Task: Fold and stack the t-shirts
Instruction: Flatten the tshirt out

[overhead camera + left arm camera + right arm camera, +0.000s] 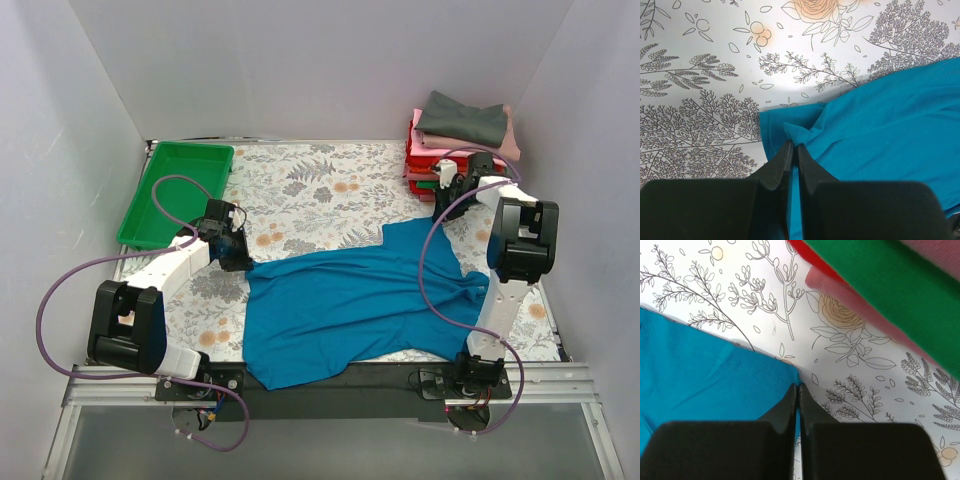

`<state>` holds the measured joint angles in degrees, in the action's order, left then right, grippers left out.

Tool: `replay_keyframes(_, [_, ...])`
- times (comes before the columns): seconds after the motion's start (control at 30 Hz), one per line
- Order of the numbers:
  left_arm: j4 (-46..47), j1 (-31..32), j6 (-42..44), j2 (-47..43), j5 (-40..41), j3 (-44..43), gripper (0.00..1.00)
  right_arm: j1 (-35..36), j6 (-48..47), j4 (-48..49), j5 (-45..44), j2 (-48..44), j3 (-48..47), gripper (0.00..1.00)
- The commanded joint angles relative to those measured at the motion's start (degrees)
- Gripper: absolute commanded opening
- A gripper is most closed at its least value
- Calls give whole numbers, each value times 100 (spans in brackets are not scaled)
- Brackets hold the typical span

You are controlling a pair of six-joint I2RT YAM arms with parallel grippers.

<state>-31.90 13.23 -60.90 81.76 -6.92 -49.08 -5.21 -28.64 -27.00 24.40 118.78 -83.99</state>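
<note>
Because the teal t-shirt (350,300) lying rumpled across the flowered surface (300,190) looks light, limp and apt to sag, edge pinches suit it, and left claw (792,146) and right claw (798,388) are each closed on a corner.

Both the left arm (170,272) and right arm (497,300) wore white shells (499,187) between bulky black joint housings (128,328). A purple cable (44,312) looped loosely along each. Their bases (476,378) were black. The left gripper (794,145) and right gripper (798,386) had matte black, wedge-shaped fingers (776,169).
</note>
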Motion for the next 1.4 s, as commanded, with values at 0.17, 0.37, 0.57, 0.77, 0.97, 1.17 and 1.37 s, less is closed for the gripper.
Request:
replay_keyframes(0.17, [61, -23, -44, -563, 304, -348, 0, 126, -150, -490, -33, -1426, 162, 1])
replay_keyframes(0.37, [245, -23, -281, -1547, 621, -602, 0, 398, -431, -779, 3, -3140, 262, 1])
replay_keyframes(0.57, [710, -14, -563, -2540, 701, -1296, 0, 451, -677, -1640, -137, -3950, -1609, 1])
replay_keyframes(0.77, [1386, -14, -633, -3130, -36, -2157, 0, 451, -695, -1712, -366, -4635, -3316, 1])
replay_keyframes(0.97, [1845, -14, -905, -3780, -99, -3000, 0, 442, -625, -1343, -744, -5215, -4318, 1])
replay_keyframes(1.17, [1863, -14, -1116, -4009, -310, -3713, 0, 442, -607, -720, -1315, -5629, -4784, 1])
replay_keyframes(1.37, [1793, -14, -1073, -4027, -301, -4206, 0, 442, -608, -473, -1447, -5691, -5057, 1])
